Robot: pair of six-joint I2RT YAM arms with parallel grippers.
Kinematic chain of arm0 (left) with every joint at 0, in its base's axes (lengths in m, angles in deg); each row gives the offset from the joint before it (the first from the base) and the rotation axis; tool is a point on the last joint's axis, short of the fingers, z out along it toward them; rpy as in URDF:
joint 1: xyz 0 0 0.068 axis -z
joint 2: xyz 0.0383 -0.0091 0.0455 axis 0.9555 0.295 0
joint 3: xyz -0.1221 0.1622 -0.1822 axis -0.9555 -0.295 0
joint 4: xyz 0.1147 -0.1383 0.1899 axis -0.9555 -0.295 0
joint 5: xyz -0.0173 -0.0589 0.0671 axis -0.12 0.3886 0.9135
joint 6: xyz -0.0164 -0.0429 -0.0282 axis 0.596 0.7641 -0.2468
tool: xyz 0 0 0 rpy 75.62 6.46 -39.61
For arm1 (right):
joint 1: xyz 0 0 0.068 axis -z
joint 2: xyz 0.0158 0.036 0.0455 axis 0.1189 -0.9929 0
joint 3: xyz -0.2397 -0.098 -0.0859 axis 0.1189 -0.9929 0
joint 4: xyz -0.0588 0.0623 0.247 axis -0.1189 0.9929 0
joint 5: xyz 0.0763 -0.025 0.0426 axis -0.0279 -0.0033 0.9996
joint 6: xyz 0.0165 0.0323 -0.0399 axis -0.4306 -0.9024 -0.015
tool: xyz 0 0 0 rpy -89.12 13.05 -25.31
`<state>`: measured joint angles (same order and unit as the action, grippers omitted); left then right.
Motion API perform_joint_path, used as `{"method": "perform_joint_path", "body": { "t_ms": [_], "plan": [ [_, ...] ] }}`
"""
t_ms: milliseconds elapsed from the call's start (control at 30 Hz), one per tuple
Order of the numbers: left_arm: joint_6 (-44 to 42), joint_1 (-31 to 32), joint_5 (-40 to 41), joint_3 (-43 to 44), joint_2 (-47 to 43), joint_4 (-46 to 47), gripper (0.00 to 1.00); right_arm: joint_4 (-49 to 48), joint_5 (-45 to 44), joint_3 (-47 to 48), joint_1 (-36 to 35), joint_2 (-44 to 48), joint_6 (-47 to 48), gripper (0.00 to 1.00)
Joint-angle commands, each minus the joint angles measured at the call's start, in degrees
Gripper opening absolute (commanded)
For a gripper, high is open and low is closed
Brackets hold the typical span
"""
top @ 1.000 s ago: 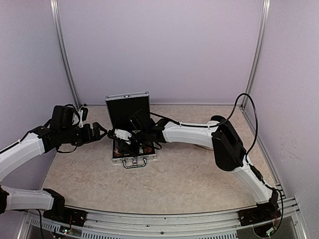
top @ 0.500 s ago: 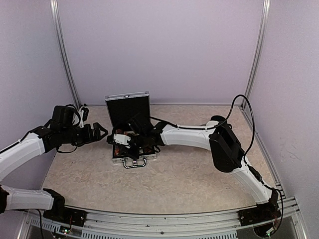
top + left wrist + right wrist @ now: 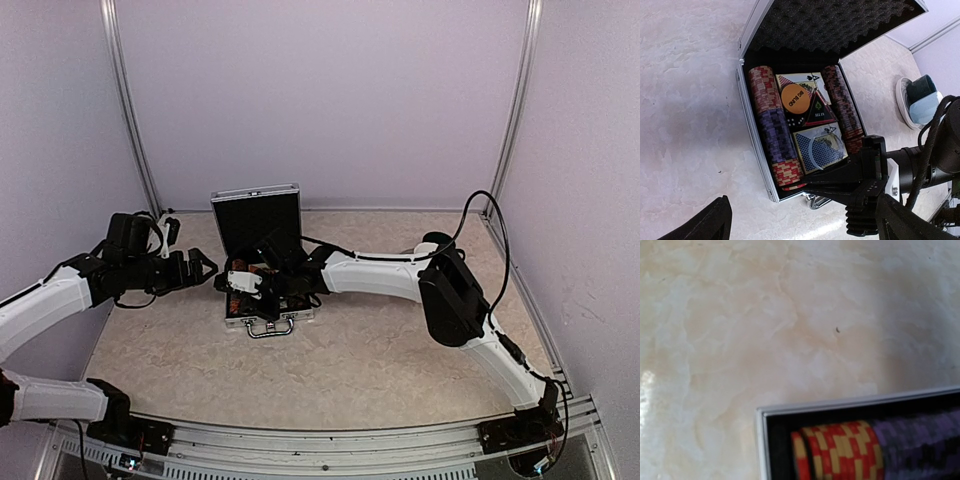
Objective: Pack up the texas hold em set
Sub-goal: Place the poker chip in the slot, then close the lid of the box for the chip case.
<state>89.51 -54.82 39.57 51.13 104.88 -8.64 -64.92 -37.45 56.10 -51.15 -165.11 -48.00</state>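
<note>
The silver case (image 3: 268, 318) lies open with its black foam lid (image 3: 255, 215) upright. In the left wrist view its base (image 3: 752, 135) holds two rows of chips (image 3: 771, 125), card boxes (image 3: 820, 145) under a clear disc (image 3: 816, 150), an orange disc (image 3: 796, 99) and a black triangular marker (image 3: 819, 111). My right gripper (image 3: 232, 283) is low over the case's front left corner. Its fingers (image 3: 840, 175) are slightly apart, tips at a leaning red chip (image 3: 790, 187). I cannot tell if they pinch it. My left gripper (image 3: 207, 267) hangs open and empty left of the case.
A grey-blue cup (image 3: 922, 97) on a round saucer (image 3: 900, 102) stands on the table right of the case. The right wrist view shows only the case's corner (image 3: 762, 415), red-and-yellow and purple chips (image 3: 840, 450) and bare marbled table (image 3: 765, 315).
My right gripper has barely moved and is at the end of the left chip row. My left arm has barely moved.
</note>
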Motion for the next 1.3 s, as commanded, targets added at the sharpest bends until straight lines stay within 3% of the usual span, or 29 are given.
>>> {"method": "perform_joint_path", "body": {
  "t_ms": [0,300,633,933,1267],
  "plan": [
    [-0.7,-0.3,0.1,-0.9,0.1,1.4,0.99,-0.4,-0.5,1.2,-0.6,-1.4,-0.6,0.15],
    [-0.8,-0.2,0.7,-2.1,0.3,2.0,0.99,-3.0,1.2,-1.8,-0.6,1.3,-2.2,0.18],
    [-0.3,-0.3,0.5,-3.5,0.6,5.0,0.99,-11.3,3.7,-13.5,0.8,10.4,-7.5,0.33],
    [3.0,-0.4,1.4,-2.6,0.7,11.4,0.99,-18.4,3.8,-27.7,4.3,21.5,-14.2,0.55],
    [2.9,-1.4,1.1,7.8,8.8,18.6,0.99,-24.6,0.7,-46.7,9.8,36.5,-20.6,0.58]
  ]
}}
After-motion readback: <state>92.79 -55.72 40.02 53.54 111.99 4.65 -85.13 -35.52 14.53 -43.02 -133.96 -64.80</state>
